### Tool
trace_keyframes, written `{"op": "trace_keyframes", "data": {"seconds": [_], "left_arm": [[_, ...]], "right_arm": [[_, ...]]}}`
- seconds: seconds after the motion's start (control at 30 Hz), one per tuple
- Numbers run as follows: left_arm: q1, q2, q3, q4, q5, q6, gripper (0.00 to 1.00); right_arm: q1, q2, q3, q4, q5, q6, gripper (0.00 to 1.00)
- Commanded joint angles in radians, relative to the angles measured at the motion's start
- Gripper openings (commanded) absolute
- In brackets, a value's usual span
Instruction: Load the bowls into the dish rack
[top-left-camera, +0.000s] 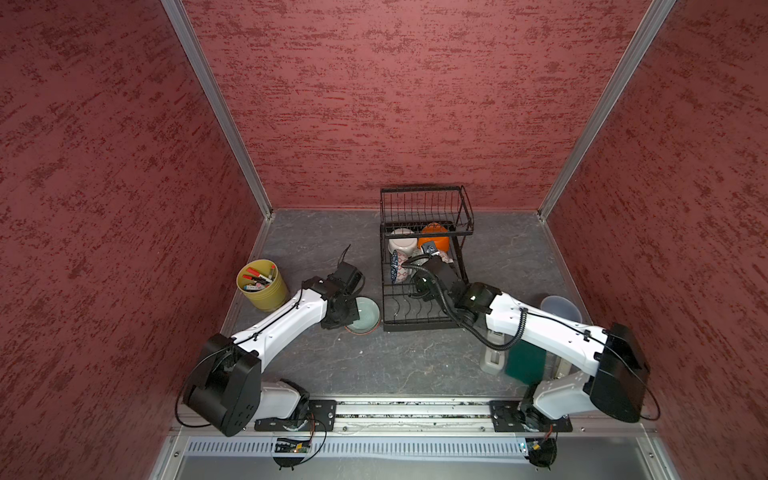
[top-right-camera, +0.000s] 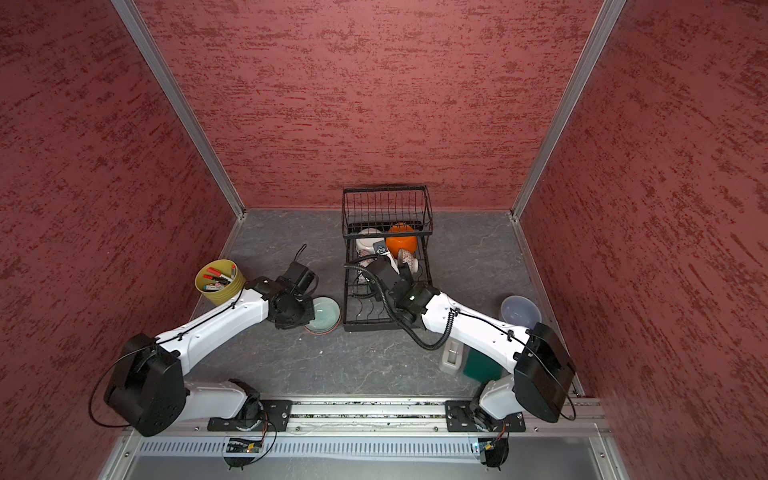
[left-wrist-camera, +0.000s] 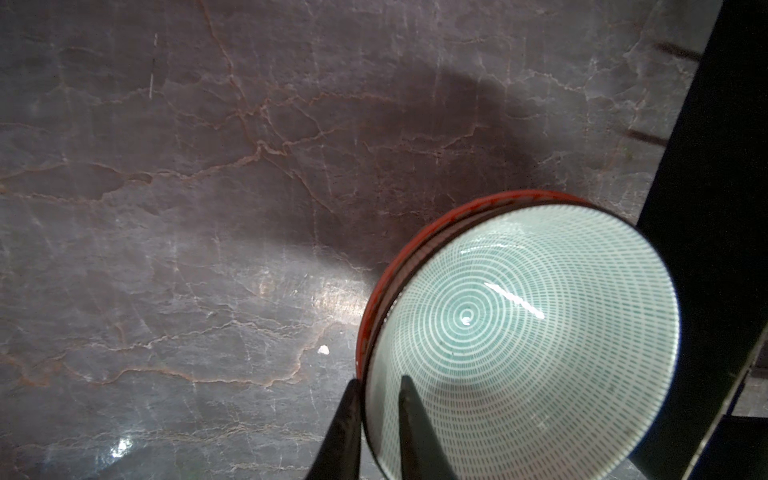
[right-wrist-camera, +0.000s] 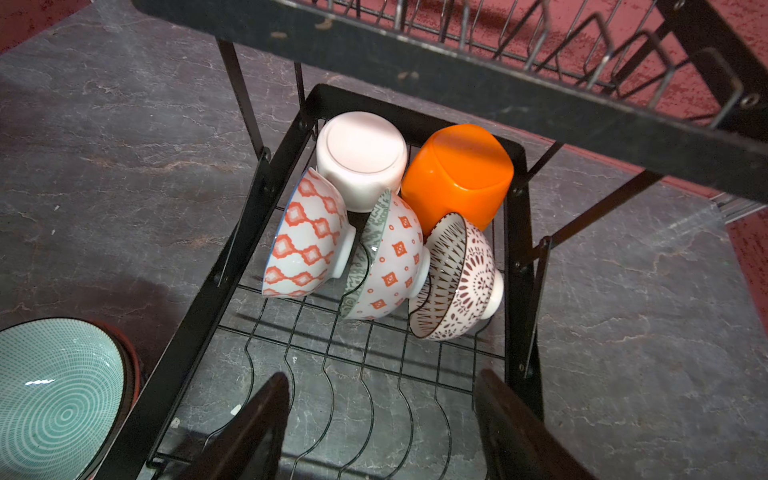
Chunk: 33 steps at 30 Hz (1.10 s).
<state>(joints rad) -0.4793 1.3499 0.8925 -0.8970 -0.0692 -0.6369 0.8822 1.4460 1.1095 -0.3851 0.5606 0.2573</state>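
Your dish rack (right-wrist-camera: 517, 257) holds five bowls (right-wrist-camera: 307, 237) mid-frame; left gripper (left-wrist-camera: 379, 380), narrow, straddles the pale green bowl (left-wrist-camera: 540, 332) rim, grip unclear; right gripper (right-wrist-camera: 382, 374) gapes empty.

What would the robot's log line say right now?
left gripper: astride green bowl rim | right gripper: open, empty, over dish rack | racked: five bowls
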Motion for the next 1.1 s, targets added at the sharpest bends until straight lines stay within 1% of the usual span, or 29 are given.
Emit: {"op": "trace_keyframes", "data": {"seconds": [0.0,0.07,0.17,0.43,0.63,0.67,0.8,0.93,1.07], "left_arm": [[-0.006,0.005,0.016,0.031,0.014,0.018,0.16],[-0.006,0.005,0.014,0.032,0.014,0.021,0.14],[-0.008,0.003,0.014,0.032,0.011,0.024,0.09],[-0.008,-0.040,0.008,0.050,0.001,0.032,0.00],[-0.009,-0.090,-0.011,0.087,0.006,0.043,0.00],[-0.010,-0.104,-0.019,0.098,0.007,0.045,0.00],[-0.010,-0.168,-0.047,0.142,0.014,0.058,0.00],[-0.011,-0.227,-0.062,0.160,0.014,0.070,0.00],[-0.011,-0.270,-0.067,0.165,0.009,0.077,0.00]], "right_arm": [[-0.006,0.002,-0.006,0.022,-0.008,0.005,0.72],[-0.007,0.002,-0.005,0.022,-0.011,0.005,0.72],[-0.008,0.002,-0.004,0.022,-0.011,0.004,0.72],[-0.009,0.002,0.000,0.020,-0.022,0.005,0.72],[-0.010,0.002,0.008,0.017,-0.039,0.004,0.72],[-0.009,0.025,0.010,0.016,-0.043,0.002,0.72],[-0.010,0.035,0.019,0.014,-0.070,0.000,0.72],[-0.011,0.042,0.027,0.016,-0.111,-0.001,0.72],[-0.012,0.053,0.042,0.017,-0.181,-0.003,0.72]]}}
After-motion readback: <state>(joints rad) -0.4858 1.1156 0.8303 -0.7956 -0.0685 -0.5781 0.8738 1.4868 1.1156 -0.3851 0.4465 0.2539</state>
